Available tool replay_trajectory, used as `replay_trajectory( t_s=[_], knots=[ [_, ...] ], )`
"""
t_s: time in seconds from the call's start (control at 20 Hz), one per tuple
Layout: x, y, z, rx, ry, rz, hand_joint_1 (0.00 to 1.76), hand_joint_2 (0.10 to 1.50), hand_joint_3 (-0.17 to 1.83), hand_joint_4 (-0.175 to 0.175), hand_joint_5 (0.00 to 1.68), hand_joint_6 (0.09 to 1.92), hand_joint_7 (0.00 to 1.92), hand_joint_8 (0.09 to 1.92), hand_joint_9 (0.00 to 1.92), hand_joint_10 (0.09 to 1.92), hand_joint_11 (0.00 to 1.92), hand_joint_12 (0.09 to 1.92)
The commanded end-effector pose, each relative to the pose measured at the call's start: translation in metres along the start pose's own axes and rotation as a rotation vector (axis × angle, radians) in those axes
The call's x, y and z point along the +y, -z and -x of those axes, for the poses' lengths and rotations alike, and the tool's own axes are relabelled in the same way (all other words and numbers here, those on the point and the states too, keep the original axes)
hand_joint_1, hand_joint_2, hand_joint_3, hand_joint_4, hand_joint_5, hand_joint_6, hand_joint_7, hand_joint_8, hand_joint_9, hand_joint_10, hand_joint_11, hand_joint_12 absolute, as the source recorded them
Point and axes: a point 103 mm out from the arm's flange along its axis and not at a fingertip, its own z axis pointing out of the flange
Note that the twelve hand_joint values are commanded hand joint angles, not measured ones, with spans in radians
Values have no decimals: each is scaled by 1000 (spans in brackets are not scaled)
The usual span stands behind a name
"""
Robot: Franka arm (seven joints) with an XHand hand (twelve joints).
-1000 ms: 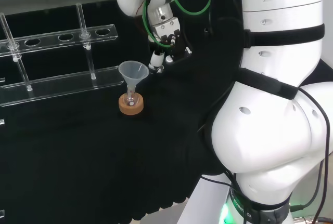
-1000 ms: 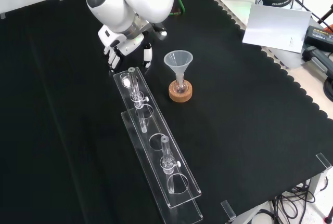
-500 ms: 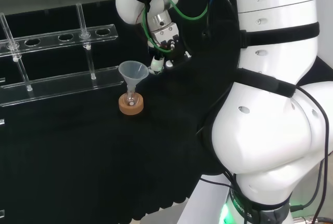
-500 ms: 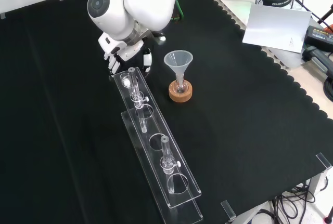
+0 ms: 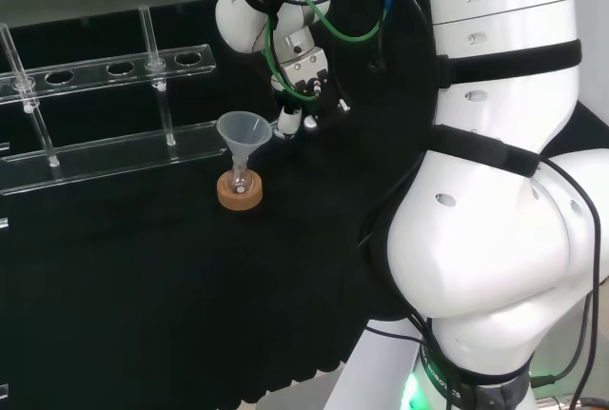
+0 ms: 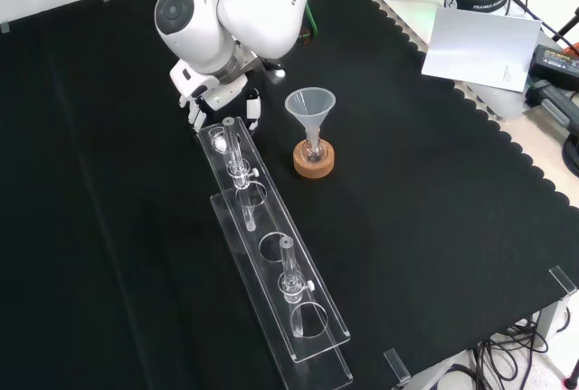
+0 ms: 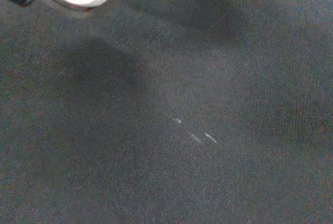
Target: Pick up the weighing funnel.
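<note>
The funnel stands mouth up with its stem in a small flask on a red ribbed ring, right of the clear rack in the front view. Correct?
Not quite. The flask sits on a cork ring, not a red ribbed one, as the front view shows. The rest holds: the funnel stands mouth up, stem in the flask, right of the clear rack.
</note>
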Motion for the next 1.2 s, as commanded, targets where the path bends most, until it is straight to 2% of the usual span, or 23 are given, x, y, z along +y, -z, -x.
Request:
replay_trajectory(
  t_s=[0.05, 0.4, 0.8, 1.2],
  knots=[
    [7, 1, -1, -1, -1, 5, 899, 608, 546, 13, 712, 534, 715, 616, 929, 405, 590, 1288],
    [11, 3, -2, -7, 0, 1, 900, 608, 551, 15, 698, 598, 720, 619, 938, 402, 598, 1279],
    [14, -7, -1, -7, 14, -23, 903, 610, 553, 14, 694, 615, 719, 620, 940, 402, 602, 1279],
    [15, -8, -2, -14, 17, -15, 923, 618, 557, 23, 719, 636, 721, 624, 944, 404, 606, 1277]
  ],
)
